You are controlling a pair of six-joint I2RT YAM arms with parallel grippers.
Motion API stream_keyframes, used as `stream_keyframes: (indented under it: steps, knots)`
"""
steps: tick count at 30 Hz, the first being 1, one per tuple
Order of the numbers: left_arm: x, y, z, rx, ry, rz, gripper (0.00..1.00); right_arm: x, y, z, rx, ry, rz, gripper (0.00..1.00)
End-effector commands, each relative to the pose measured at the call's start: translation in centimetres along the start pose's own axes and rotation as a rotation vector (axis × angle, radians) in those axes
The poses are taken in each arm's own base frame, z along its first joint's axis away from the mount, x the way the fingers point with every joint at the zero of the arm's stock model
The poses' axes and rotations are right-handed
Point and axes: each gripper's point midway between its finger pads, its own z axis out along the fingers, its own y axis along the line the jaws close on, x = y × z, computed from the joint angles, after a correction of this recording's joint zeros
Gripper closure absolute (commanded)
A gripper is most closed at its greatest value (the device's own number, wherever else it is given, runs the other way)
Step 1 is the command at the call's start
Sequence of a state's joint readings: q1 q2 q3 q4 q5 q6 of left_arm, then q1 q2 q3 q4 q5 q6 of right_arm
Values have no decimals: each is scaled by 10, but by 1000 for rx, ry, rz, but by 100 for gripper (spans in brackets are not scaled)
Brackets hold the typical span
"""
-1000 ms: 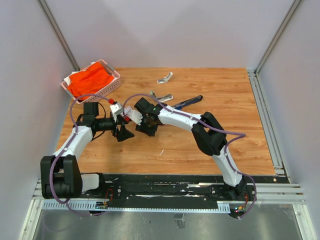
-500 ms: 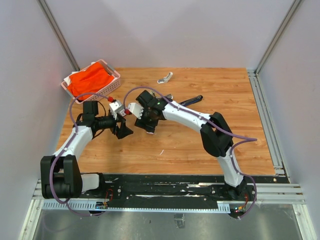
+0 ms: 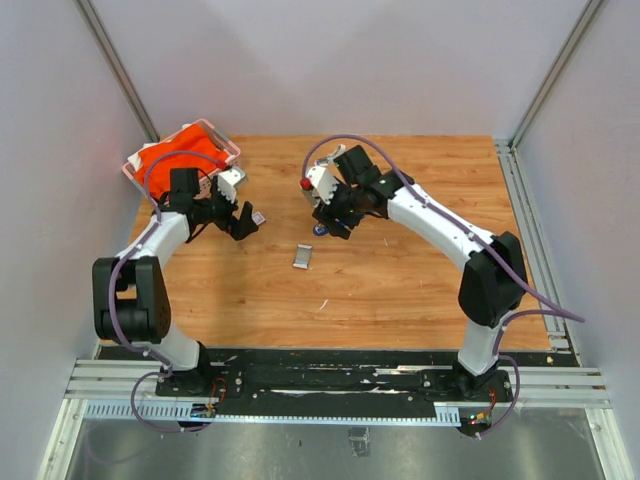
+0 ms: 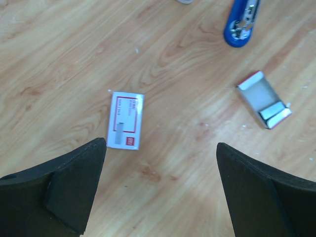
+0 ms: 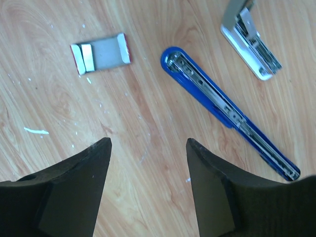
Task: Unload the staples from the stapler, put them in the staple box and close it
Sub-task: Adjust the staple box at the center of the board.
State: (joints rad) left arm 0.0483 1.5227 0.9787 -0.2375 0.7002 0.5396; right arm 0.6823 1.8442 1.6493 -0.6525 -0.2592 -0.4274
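stapler: the stapler lies flat on the table, its metal channel facing up and uncovered
right tool: the right tool hovers just beside the stapler's rounded end, released, nothing between its fingers
left tool: the left tool is well apart from the stapler, above a white box, spread wide and empty
open tray: the small open tray lies near the stapler's rounded end
staples: I cannot tell whether any sit in the channel
step: likely drawing back after letting go of the small open tray
next move: keep drawing both arms back, empty
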Motion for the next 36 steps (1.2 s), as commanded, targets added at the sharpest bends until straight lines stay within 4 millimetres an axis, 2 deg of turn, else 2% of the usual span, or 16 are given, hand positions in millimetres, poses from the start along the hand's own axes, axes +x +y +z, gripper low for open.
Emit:
stream_keyframes:
  steps: [1, 5, 9, 13, 17, 21, 27, 29, 32, 36]
  knots:
    - [8, 22, 10, -30, 92, 34, 2, 13, -13, -23, 16, -45, 29, 34]
    - [10, 23, 23, -30, 141, 70, 2, 34, -3, -17, -32, -27, -61, 34]
    - [15, -6, 40, 17, 173, 110, 2, 49, -1, -6, -36, -34, -127, 33]
    - [20, -18, 57, -97, 221, 152, 2, 49, 3, -11, -51, -82, -116, 33]
    - [24, -20, 69, -188, 258, 158, 2, 42, 0, -31, -26, -142, -112, 33]
    - [27, -13, 77, -306, 295, 200, 2, 37, -10, -60, 31, -196, -102, 33]
    - [25, -11, 88, -382, 332, 219, 2, 40, -18, -100, 133, -254, -103, 32]
    - [24, -13, 90, -395, 337, 228, 2, 41, -20, -113, 181, -281, -105, 29]
    - [22, -19, 93, -396, 334, 231, 2, 46, -24, -122, 242, -302, -105, 25]
    - [20, -33, 99, -377, 336, 251, 2, 52, -28, -127, 266, -317, -87, 24]
